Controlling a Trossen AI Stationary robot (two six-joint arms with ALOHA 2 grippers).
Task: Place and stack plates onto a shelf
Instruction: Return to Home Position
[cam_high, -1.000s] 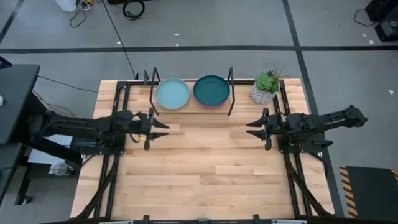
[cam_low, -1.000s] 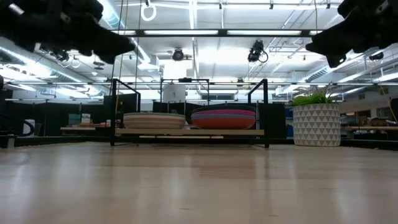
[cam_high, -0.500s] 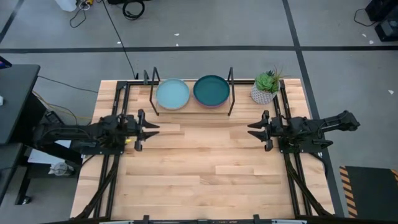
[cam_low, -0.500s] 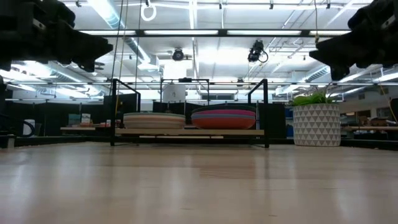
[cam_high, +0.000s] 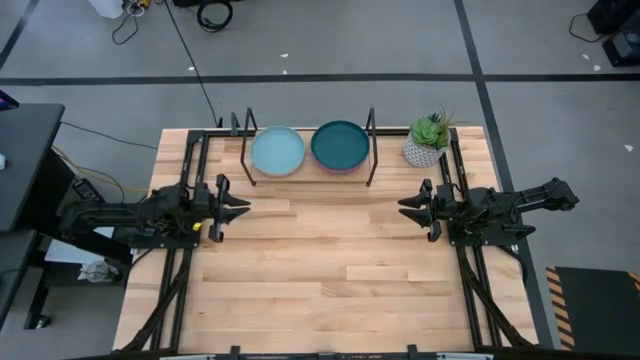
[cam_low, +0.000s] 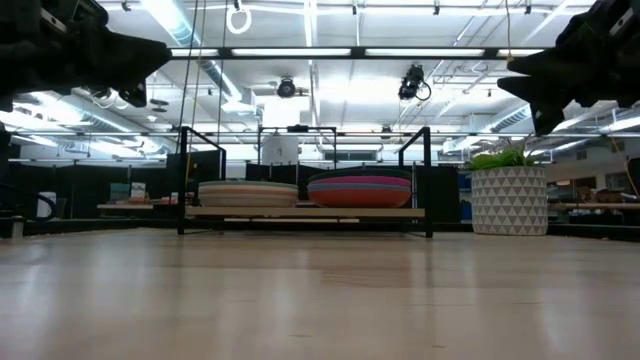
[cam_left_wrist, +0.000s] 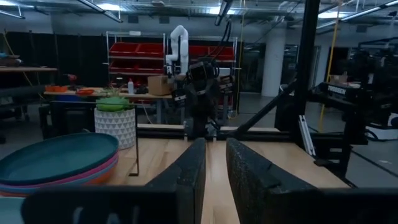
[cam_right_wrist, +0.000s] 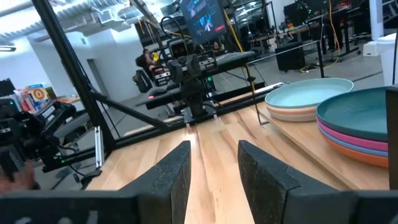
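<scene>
1. A light-wood table (cam_high: 320, 270) is seen from above; a potted plant (cam_high: 428, 140) is set near one edge.
2. The shelf (cam_low: 305, 212) is placed just beside the plant; two stacks are carried on it side by side; the light blue plate (cam_high: 277, 151) tops the left stack, the dark teal plate (cam_high: 340, 146) the right.
3. The left gripper (cam_high: 243, 207) is held above the table's left side; fingers slightly parted, nothing grasped.
4. The right gripper (cam_high: 403, 210) is held above the right side; fingers parted, empty.

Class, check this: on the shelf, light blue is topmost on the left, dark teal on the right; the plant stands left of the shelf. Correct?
No. The plant stands right of the shelf, as the high view shows. The light blue plate is indeed topmost on the left, the dark teal plate on the right.
</scene>
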